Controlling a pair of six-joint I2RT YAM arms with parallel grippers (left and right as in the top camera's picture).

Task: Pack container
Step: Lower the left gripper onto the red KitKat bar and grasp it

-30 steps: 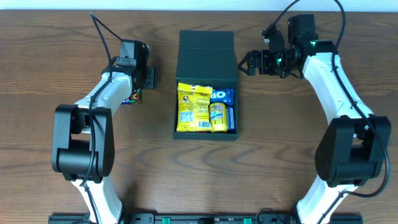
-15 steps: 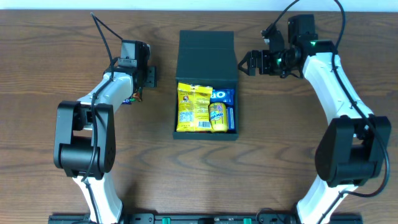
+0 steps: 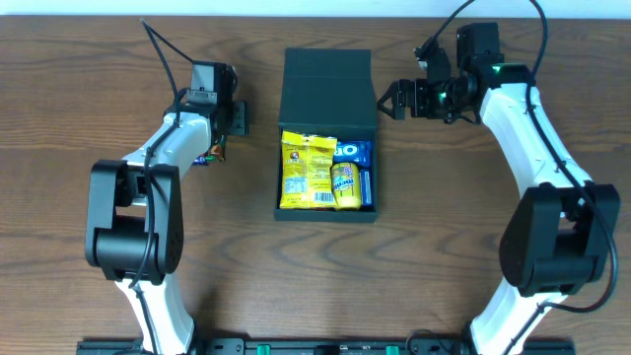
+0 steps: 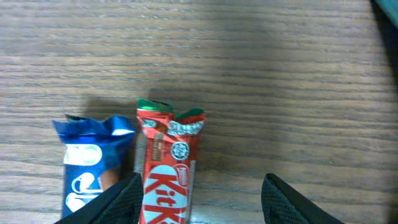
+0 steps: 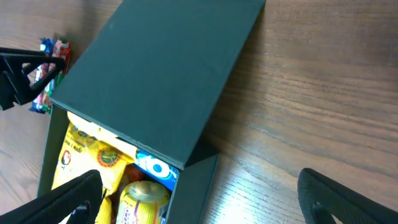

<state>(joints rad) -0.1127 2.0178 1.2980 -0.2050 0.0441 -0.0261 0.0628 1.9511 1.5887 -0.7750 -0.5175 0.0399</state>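
The container (image 3: 277, 187) is a dark teal box at the table's middle, with its flap lid (image 3: 325, 87) open toward the back. Inside lie a yellow packet (image 3: 308, 170), a yellow tube (image 3: 343, 183) and a blue Oreo pack (image 3: 353, 151). My left gripper (image 3: 235, 122) is open, low over the table left of the box. In the left wrist view a red KitKat bar (image 4: 168, 168) lies between its fingers, close against the left finger (image 4: 118, 202), with a blue packet (image 4: 90, 165) just outside. My right gripper (image 5: 205, 208) hangs open beside the box's right wall (image 5: 202, 186).
Bare wood table surrounds the box. The white arm links (image 3: 163, 148) and black bases (image 3: 123, 232) stand at the left and right near corners. The table's far edge (image 3: 315, 18) runs just behind the lid.
The left arm has shifted slightly and its gripper has edged a little toward the far side, jaws narrowing a touch. The right arm and the box contents have not moved.
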